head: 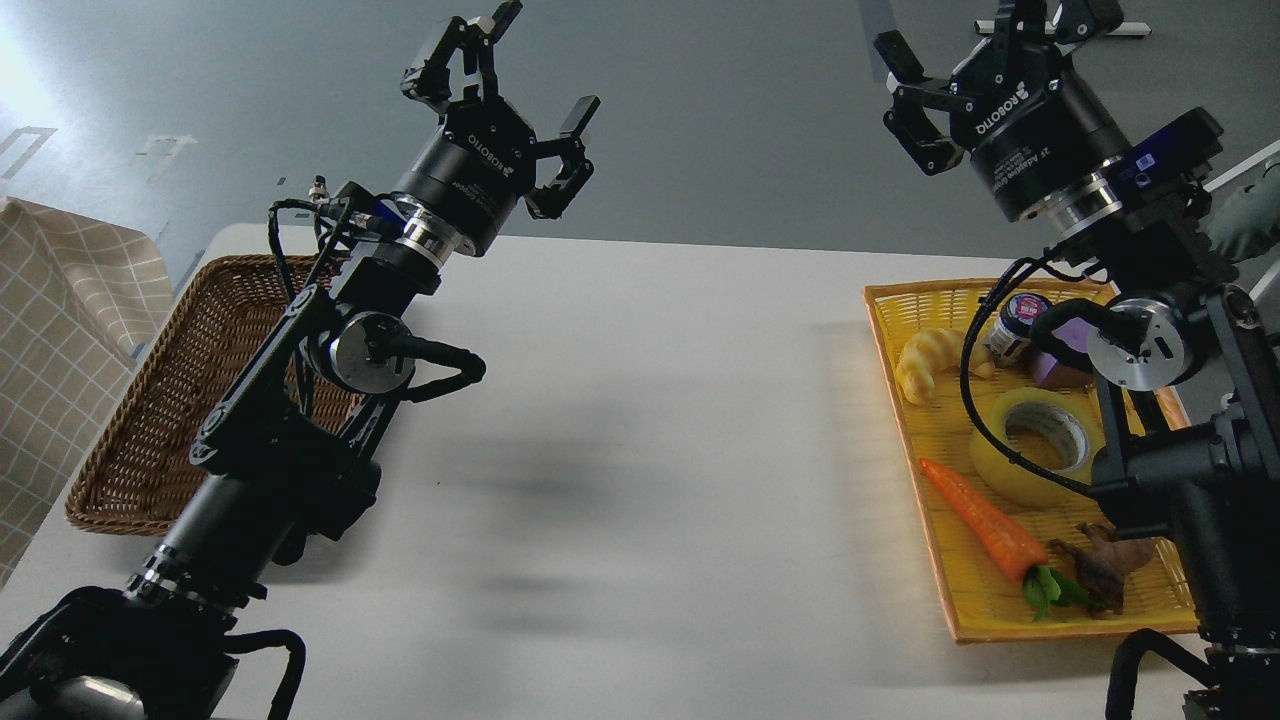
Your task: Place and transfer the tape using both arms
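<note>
The tape, a wide translucent yellow roll with a grey-white core, lies flat in the yellow tray on the right of the table, partly behind my right arm's cable. My left gripper is raised high above the table's far left side, open and empty. At the top right my right gripper is also raised, open with nothing between its fingers, well above the tray. Neither gripper touches the tape.
A brown wicker basket stands at the left under my left arm. The yellow tray also holds a carrot, a yellow croissant-like item, a small jar, a purple block and a brown object. A checked cloth hangs at far left.
</note>
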Controlling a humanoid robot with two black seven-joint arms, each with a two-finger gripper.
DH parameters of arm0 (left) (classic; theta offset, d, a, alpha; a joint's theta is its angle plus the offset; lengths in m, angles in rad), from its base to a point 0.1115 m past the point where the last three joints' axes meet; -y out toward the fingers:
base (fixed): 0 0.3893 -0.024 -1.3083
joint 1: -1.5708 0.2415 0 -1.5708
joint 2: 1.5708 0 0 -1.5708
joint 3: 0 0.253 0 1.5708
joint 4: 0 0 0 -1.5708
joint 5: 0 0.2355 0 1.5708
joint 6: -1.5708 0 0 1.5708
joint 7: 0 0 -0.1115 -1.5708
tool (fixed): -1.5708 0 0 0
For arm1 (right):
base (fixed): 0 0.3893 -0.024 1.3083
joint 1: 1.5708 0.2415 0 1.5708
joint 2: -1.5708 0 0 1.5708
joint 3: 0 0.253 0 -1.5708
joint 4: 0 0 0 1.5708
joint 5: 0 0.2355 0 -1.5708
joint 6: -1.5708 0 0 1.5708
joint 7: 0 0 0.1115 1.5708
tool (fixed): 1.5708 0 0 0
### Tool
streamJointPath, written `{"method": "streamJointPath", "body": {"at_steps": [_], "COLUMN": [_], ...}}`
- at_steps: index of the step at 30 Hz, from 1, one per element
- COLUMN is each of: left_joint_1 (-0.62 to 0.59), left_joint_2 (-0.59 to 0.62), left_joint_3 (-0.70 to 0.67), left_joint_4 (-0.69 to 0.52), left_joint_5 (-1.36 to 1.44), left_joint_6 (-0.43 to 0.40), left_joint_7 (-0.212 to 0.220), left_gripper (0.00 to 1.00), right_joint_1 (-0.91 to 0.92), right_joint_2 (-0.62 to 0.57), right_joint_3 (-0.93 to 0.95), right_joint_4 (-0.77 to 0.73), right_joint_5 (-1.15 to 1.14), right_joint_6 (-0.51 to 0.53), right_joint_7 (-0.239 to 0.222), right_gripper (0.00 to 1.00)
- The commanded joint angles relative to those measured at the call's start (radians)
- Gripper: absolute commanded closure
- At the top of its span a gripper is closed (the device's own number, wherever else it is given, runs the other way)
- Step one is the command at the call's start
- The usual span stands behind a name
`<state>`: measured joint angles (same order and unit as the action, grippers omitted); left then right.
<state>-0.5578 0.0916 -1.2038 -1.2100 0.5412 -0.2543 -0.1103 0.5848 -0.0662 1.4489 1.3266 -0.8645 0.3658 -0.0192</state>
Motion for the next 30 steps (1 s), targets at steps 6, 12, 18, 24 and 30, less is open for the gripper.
{"method": "streamJointPath", "body": {"at_steps": [6,12,18,24,30], "left_joint_1": [0.006,0.001,-0.001,-0.001,0.004], "left_joint_2": [-0.004,0.000,-0.001,-0.003,-0.007], "left_joint_3": [0.000,-0.002,-0.002,-0.002,-0.002], "left_joint_4": [-0.011,-0.013,-0.013,-0.013,-0.013], "left_joint_5": [-0.007,-0.007,-0.007,-0.007,-0.007], "left_joint_6": [0.032,0.032,0.030,0.030,0.032], "left_joint_7": [0.000,0.003,0.003,0.003,0.001], "left_gripper": [0.02,0.02,0.02,0.02,0.02], "right_joint_1": [-0.014,-0.020,-0.022,-0.020,-0.022], "right_joint_2": [0.066,0.066,0.063,0.059,0.059], "right_joint_3": [0.002,0.002,0.007,0.015,0.015], "right_joint_4": [0.032,0.034,0.049,0.046,0.049], "right_joint_5": [-0.001,-0.001,-0.001,-0.001,0.001], "right_joint_6": [-0.016,-0.016,-0.016,-0.016,-0.013], "right_joint_7": [-0.005,-0.005,-0.005,-0.005,-0.005], "right_gripper": [0.00,0.00,0.00,0.00,0.00]}}
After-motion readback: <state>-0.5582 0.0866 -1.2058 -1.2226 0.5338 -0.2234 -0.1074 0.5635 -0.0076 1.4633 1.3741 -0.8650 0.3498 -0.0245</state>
